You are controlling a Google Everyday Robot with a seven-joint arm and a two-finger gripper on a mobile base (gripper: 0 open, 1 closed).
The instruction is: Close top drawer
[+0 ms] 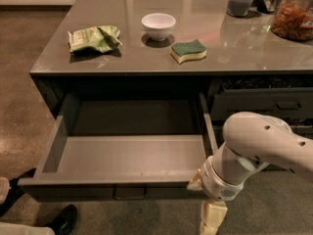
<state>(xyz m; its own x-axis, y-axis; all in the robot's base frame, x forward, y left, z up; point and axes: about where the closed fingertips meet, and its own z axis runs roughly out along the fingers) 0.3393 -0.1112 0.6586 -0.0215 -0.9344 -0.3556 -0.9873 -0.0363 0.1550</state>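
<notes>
Grey countertop [146, 58] is carrying a bowl [158, 25], sponge [188, 51] and crumpled packet [94, 38] toward 12 o'clock, while below it the top drawer [127, 155] is standing pulled far out at 8 o'clock. The gripper [209, 214] is hanging at 5 o'clock, just beside the drawer front's right corner; it is open. The closing push is seemingly only starting: next it is calling for firm contact on the front, then a straight shove toward 12 o'clock.

White arm [266, 146] from the right, wrist [222, 180] low, cream tool [212, 218] perhaps downward-pointing, low right of centre
</notes>
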